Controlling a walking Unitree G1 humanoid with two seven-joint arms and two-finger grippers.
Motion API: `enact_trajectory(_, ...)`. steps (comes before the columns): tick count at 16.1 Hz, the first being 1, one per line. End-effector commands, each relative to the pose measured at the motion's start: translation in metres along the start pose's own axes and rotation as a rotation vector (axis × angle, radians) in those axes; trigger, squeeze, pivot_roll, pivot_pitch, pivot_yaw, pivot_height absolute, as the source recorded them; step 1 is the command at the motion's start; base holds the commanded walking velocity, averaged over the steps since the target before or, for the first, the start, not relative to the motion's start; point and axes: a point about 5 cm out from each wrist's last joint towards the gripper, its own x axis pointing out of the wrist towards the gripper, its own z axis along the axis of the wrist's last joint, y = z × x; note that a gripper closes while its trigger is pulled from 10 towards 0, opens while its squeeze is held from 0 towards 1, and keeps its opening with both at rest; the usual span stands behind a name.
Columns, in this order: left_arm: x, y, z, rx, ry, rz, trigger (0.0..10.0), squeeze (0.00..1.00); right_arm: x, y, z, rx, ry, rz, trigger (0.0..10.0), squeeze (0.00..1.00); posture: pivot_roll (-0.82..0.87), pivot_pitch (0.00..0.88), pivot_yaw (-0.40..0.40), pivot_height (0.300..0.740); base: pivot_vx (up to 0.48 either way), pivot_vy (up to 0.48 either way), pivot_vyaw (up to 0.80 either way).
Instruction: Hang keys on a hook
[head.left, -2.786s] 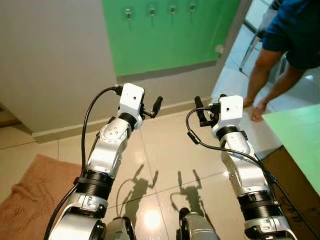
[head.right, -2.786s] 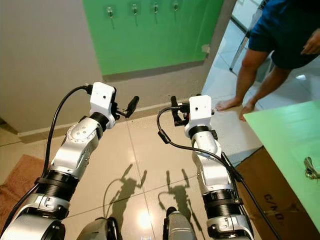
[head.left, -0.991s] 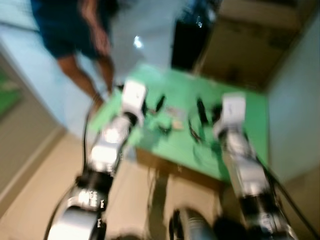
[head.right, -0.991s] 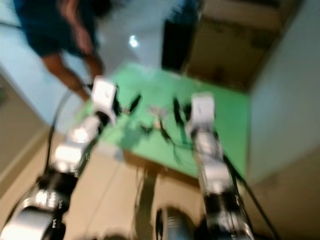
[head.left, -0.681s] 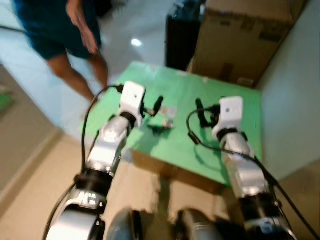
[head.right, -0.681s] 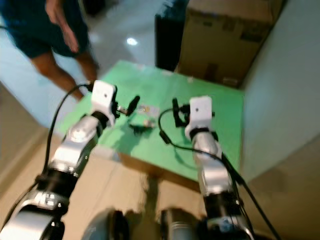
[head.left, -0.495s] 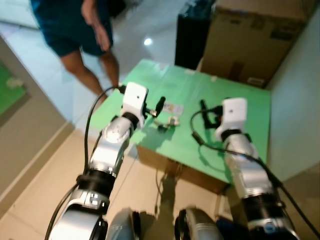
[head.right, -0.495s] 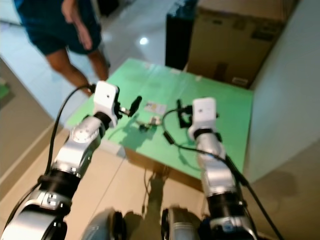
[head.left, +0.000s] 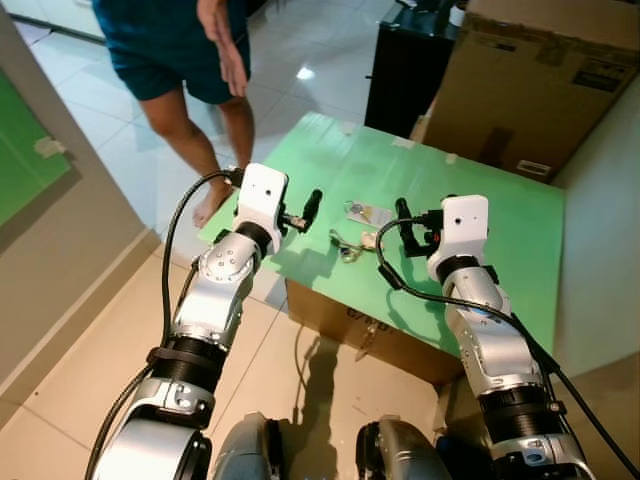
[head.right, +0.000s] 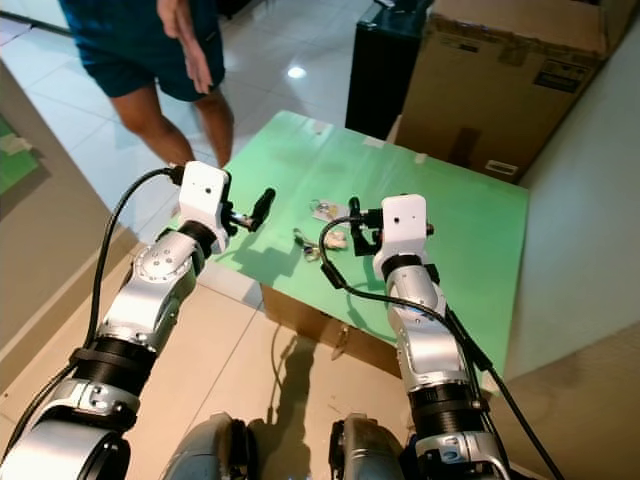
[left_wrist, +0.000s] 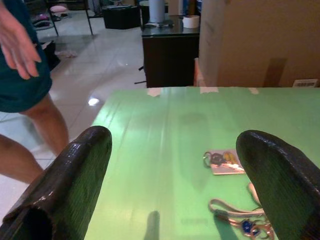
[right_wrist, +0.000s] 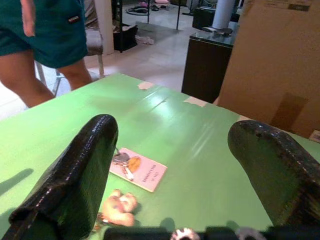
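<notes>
Low green-topped table (head.left: 470, 215) is the landmark. A small bunch of metal keys on a thin strap, with a pale figure charm and a flat white card tag (head.left: 355, 232), lies on the table near its front edge. Left gripper (head.left: 302, 212) hovers over the table's front-left corner, fingers spread, holding nothing. Right gripper (head.left: 412, 228) is just beside the keys, fingers likewise spread and empty. Judgement: the bunch is light, loose, floppy and prone to sliding on the smooth top; pinch the strap or ring, not the card. A person (head.left: 185, 60) stands beyond the table's left side.

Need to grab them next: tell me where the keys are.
The keys lie on the green table, just ahead between both open grippers, beside a small card.
</notes>
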Motion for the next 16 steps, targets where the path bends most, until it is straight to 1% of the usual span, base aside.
enact_trajectory(1, 0.0018, -0.0006, 0.0011, 0.009, 0.001, -0.004, 10.0, 0.0, 0.0007, -0.0008, 0.0019, 0.009, -0.002, 0.0, 10.0, 0.0, -0.12, 0.135, 0.015, 0.707, 0.0, 0.0, 0.0)
enact_trajectory(5, 0.002, -0.0015, 0.001, 0.01, 0.002, -0.009, 10.0, 0.0, 0.0013, -0.0005, 0.0006, 0.01, 0.012, -0.001, 10.0, 0.0, -0.12, 0.141, 0.014, 0.74, 0.0, 0.0, 0.0)
enact_trajectory(11, 0.002, -0.0037, 0.0004, 0.011, 0.004, -0.018, 10.0, 0.0, 0.0011, -0.0001, 0.0011, 0.02, 0.012, 0.007, 10.0, 0.0, -0.12, 0.133, 0.012, 0.74, 0.0, 0.0, 0.0)
enact_trajectory(13, 0.002, -0.0046, 0.0011, 0.006, -0.003, -0.023, 10.0, 0.0, 0.0012, -0.0003, 0.0015, 0.006, 0.008, 0.004, 10.0, 0.0, -0.12, 0.133, 0.012, 0.74, 0.0, 0.0, 0.0)
enact_trajectory(14, 0.0019, -0.0052, 0.0016, 0.009, -0.008, -0.024, 10.0, 0.0, 0.0008, 0.0007, 0.0026, -0.016, -0.009, 0.009, 10.0, 0.0, -0.12, 0.127, 0.009, 0.74, 0.0, 0.0, 0.0)
enact_trajectory(16, 0.0016, -0.0081, 0.001, 0.01, -0.004, -0.043, 10.0, 0.0, 0.001, 0.0014, 0.0021, -0.008, -0.005, 0.01, 10.0, 0.0, -0.12, 0.124, 0.009, 0.74, 0.0, 0.0, 0.0)
